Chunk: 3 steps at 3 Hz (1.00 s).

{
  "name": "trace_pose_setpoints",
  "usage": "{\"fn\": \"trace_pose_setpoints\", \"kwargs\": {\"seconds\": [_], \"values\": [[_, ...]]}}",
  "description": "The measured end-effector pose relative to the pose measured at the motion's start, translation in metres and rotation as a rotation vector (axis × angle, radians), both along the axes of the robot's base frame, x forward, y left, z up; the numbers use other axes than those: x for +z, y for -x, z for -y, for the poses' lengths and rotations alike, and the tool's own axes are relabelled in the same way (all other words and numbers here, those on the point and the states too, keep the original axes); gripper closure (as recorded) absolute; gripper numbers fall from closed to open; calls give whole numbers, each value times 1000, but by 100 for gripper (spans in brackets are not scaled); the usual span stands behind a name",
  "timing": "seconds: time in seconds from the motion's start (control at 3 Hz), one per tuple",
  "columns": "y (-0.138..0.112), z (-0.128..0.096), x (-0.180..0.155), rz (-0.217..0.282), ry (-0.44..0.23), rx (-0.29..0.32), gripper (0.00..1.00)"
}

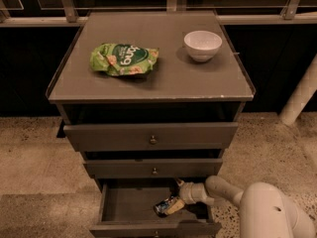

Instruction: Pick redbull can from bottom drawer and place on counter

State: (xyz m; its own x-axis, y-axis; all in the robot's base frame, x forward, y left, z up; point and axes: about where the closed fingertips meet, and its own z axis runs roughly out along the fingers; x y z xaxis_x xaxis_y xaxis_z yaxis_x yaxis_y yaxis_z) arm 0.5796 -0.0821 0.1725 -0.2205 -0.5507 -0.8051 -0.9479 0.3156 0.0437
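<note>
The bottom drawer (pixel 124 205) is pulled open under two shut drawers. The redbull can (pixel 162 208) lies on its side on the drawer floor, towards the right. My gripper (pixel 175 194) reaches into the drawer from the right and is open. One finger is near the drawer's back and the other fingertip (pixel 175 206) lies right beside the can, close to touching it. The can is not lifted. The counter (pixel 163 81) is the flat grey top of the cabinet above.
A green snack bag (pixel 124 59) lies on the counter's left half and a white bowl (pixel 202 44) stands at its back right. My white arm (pixel 267 209) fills the lower right. A white post (pixel 299 95) stands at the right. Speckled floor surrounds the cabinet.
</note>
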Motion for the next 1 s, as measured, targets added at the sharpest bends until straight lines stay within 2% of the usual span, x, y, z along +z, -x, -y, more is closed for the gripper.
{"fn": "trace_pose_setpoints", "kwargs": {"seconds": [1.0], "values": [[-5,3,-21,-5,25,-19,0]]}}
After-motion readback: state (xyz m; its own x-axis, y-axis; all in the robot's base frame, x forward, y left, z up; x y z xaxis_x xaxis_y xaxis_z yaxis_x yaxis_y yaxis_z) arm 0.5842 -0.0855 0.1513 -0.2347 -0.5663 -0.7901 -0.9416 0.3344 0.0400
